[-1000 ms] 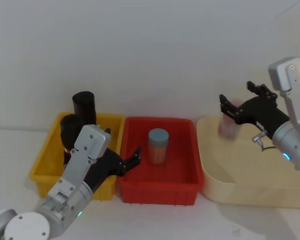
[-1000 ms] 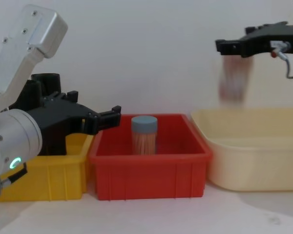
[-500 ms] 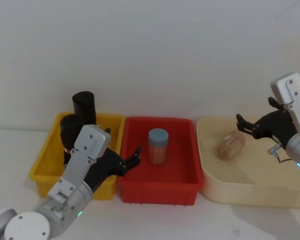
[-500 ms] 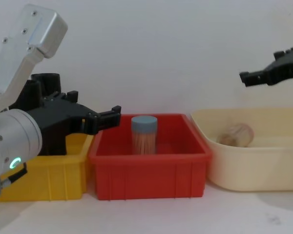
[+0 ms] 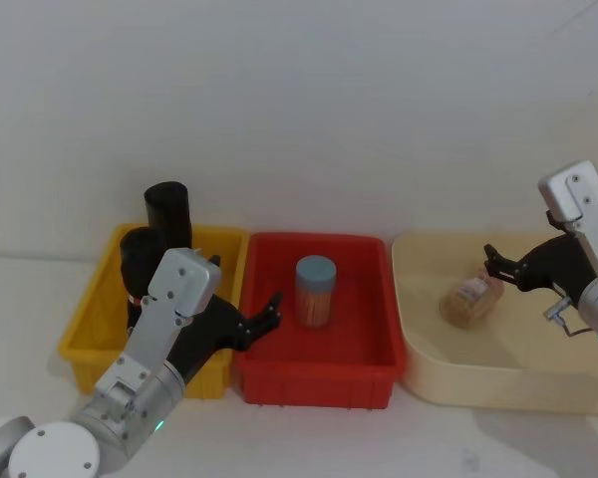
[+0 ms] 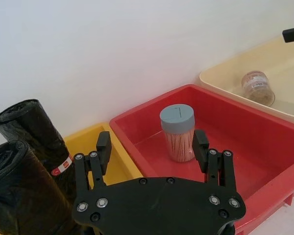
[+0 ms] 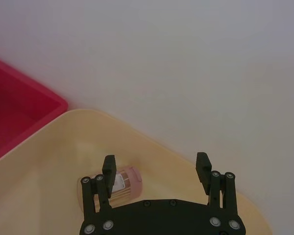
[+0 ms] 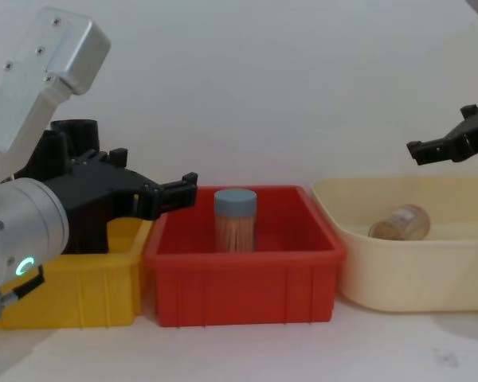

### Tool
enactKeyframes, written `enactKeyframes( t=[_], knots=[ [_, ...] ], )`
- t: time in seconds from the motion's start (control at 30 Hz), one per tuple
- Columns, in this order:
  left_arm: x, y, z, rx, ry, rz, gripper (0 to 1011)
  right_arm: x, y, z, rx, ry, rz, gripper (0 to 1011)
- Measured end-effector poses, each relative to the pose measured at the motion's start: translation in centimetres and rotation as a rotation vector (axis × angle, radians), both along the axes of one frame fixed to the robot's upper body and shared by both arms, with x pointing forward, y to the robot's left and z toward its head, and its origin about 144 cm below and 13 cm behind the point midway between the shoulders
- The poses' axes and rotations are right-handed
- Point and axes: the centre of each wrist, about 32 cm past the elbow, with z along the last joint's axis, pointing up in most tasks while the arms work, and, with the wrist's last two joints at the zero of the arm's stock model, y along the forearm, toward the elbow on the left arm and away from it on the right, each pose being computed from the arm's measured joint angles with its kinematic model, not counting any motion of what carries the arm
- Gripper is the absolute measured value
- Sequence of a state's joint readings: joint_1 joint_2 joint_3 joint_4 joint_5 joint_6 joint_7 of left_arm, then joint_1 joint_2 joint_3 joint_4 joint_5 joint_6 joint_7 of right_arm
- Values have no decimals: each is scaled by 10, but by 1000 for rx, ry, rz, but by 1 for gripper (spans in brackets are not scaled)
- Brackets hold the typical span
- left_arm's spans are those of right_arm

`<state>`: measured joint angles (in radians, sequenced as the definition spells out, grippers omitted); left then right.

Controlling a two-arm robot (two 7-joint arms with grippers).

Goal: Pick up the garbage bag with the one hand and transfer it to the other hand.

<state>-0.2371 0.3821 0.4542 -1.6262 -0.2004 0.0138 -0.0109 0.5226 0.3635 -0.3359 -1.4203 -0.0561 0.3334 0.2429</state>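
Crinkly black cylindrical garbage bag [image 6: 30, 123] stands in a yellow bin [image 5: 86, 317]; left gripper [image 6: 152, 142] and right gripper [image 7: 155, 160] fingers spread wide.

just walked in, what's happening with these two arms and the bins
Nothing is being held right now. The left gripper hovers open at the edge between the yellow bin and the red bin, beside a garbage bag roll and its twin, both standing in the yellow bin. The right gripper hangs open above the cream tub, where a small jar lies on its side. A blue-lidded jar stands upright in the red bin. The handover is not yet done.
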Motion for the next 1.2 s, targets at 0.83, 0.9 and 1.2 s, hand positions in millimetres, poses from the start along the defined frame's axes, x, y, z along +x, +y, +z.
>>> enactKeyframes(
  t=[0.83, 0.9, 1.2],
  knots=[
    [-39, 15, 18, -75, 113, -26, 1001, 2, -3, -3, -23, 12, -16, 1000],
    [-45, 16, 19, -80, 122, -14, 1001, 2, -3, -3, -24, 13, -16, 1000],
    [-70, 25, 30, -93, 163, 86, 1001, 2, -4, -3, -25, 14, -17, 1000]
  ],
)
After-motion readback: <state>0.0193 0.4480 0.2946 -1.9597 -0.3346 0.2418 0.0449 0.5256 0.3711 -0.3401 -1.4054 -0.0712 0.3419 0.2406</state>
